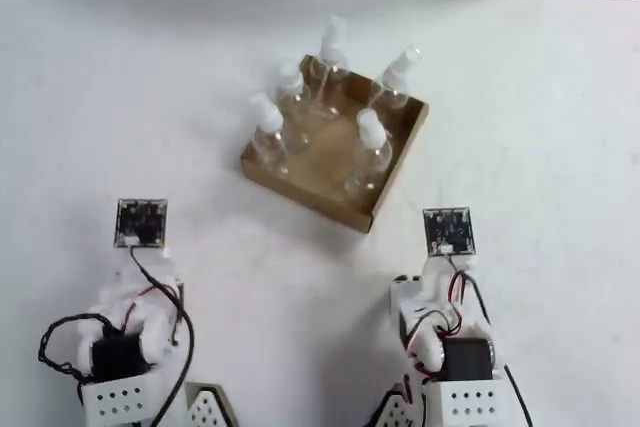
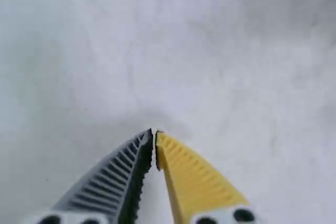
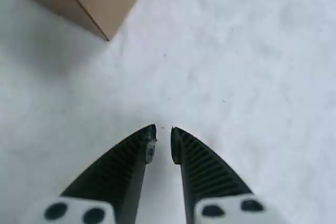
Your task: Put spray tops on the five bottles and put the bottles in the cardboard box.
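From above, the cardboard box [image 1: 305, 197] sits ahead of both your arms and between them. The five bottles [image 1: 369, 152] stand upright inside it, clear-bodied, each seemingly wearing a white spray top [image 1: 370, 127], though seating is hard to judge from here. Your left wrist view has the left gripper [image 2: 155, 140] closed tip to tip on nothing, over bare table [image 2: 157, 51]. Your right wrist view has the right gripper [image 3: 163, 140] all but closed and empty, with the box's corner ahead and to one side. That arm looks the nearer.
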### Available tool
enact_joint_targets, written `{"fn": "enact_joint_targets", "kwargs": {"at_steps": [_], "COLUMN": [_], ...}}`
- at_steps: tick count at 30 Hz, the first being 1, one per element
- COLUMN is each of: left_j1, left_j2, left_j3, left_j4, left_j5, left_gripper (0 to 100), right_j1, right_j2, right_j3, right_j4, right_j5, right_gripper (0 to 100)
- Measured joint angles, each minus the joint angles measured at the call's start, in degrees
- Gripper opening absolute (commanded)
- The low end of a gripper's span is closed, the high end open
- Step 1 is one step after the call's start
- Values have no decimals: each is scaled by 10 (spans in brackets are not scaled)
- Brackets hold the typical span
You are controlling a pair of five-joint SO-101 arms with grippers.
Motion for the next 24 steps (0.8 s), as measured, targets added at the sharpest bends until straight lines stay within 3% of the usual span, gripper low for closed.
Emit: {"fn": "enact_joint_targets", "kwargs": {"at_steps": [24], "left_j1": [0], "left_j2": [0], "left_j3": [0], "left_j4": [10], "left_j5": [0], "left_gripper": [20], "right_j1": [0], "right_j2": [0], "right_j3": [0], "right_j4": [0], "right_j5": [0], "right_gripper": [17]}}
